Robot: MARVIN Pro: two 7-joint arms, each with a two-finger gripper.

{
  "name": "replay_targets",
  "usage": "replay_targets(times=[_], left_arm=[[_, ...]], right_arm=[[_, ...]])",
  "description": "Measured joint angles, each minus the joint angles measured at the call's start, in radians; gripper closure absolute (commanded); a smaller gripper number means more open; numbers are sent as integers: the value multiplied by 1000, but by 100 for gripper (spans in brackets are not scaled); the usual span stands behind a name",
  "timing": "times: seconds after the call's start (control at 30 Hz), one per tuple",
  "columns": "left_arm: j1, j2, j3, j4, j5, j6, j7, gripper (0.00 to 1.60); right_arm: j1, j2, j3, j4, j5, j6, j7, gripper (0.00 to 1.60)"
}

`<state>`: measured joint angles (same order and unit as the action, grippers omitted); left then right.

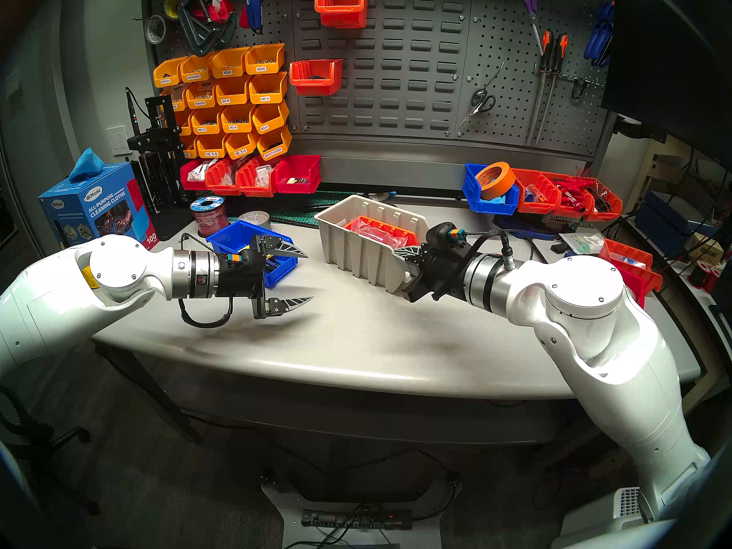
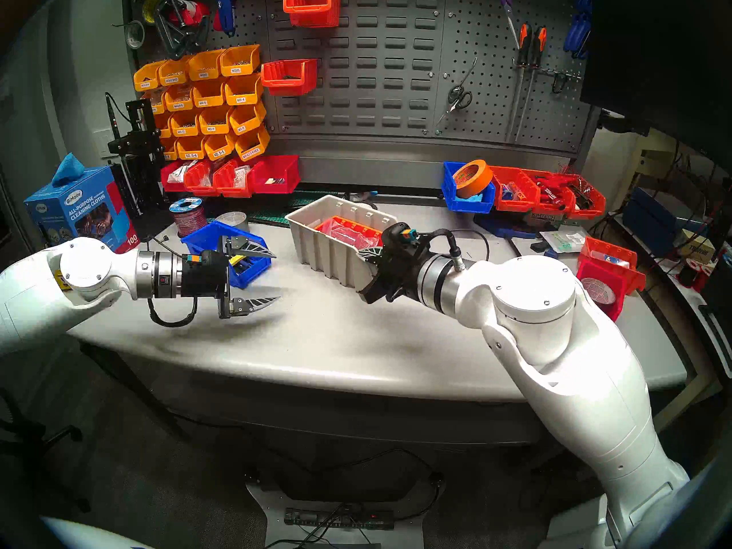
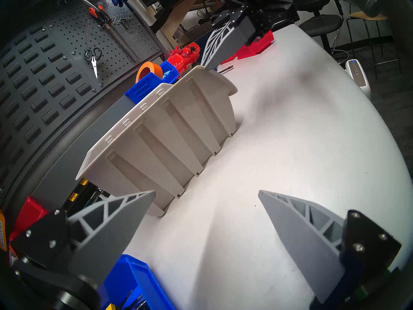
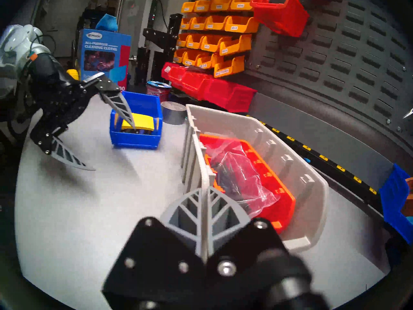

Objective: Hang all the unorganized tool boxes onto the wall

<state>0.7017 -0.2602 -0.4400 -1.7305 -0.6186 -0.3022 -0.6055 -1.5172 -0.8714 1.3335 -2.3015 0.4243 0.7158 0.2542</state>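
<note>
The large beige ribbed tool box rests on the table's middle, holding an orange-red tray and a clear bag. My right gripper is shut on its side wall near the front corner; the right wrist view shows both fingers pinching the rim. My left gripper is open and empty, hovering left of the beige box and just in front of a blue tool box with yellow tools. A second blue tool box with orange tape sits at the back right. The louvred wall stands behind.
Two orange-red bins hang on the wall, with yellow-orange labelled bins to their left. Red bin rows sit at the back left and back right. A wire spool, a tape roll and a cloth box stand at the left.
</note>
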Motion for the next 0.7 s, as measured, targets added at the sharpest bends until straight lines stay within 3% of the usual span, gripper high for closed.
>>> replay_targets(times=[0.03,0.37,0.7], left_arm=[[0,0,0,0,0,0,0,0],[0,0,0,0,0,0,0,0],[0,0,0,0,0,0,0,0]], right_arm=[[-3,1,1,-3,0,4,-3,0],[-23,21,-16,42,-26,13,-16,0],[17,21,-69,101,-50,-20,5,0]])
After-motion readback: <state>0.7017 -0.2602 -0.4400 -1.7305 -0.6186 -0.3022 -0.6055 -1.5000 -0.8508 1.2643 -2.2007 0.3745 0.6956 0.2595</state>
